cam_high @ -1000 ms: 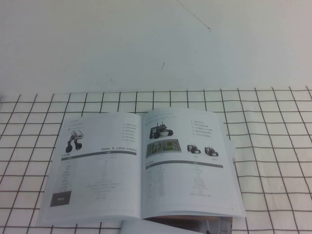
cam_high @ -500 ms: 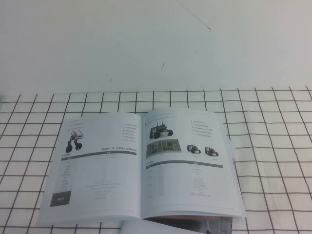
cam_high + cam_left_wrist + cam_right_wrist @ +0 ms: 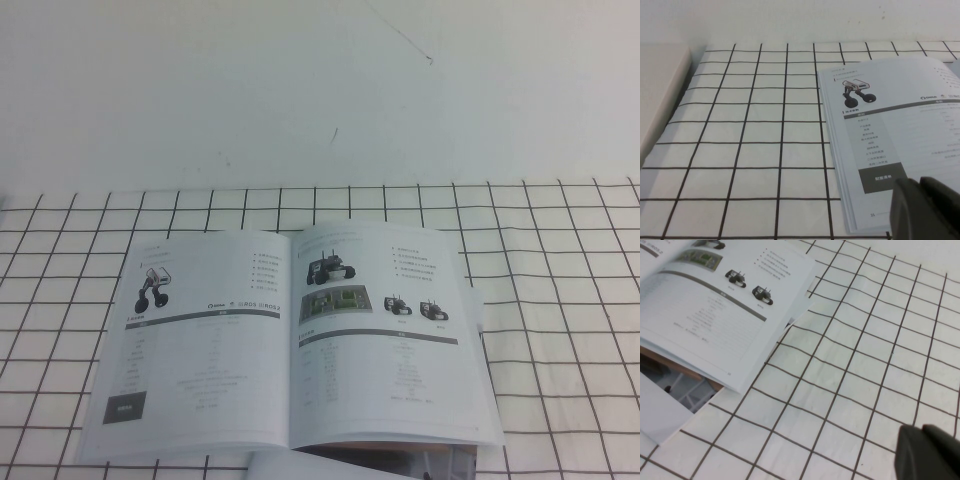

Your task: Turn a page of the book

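The book (image 3: 290,345) lies open and flat on the black-grid cloth (image 3: 560,300), near the front. Its right-hand page (image 3: 390,345) shows wheeled-robot photos, a bullet list, a dark grey bar and a fine table; it also shows in the right wrist view (image 3: 715,305). The left-hand page shows in the left wrist view (image 3: 890,125). Neither gripper shows in the high view. My left gripper (image 3: 920,182) is shut and empty, hovering in front of the book. My right gripper (image 3: 922,429) is shut and empty, over bare cloth to the right of the book.
A brown cover and another printed sheet (image 3: 670,390) stick out under the book's front edge (image 3: 380,462). A loose leaf edge (image 3: 474,305) juts from the book's right side. A beige slab (image 3: 657,90) borders the cloth's left. A plain white surface (image 3: 300,90) lies behind.
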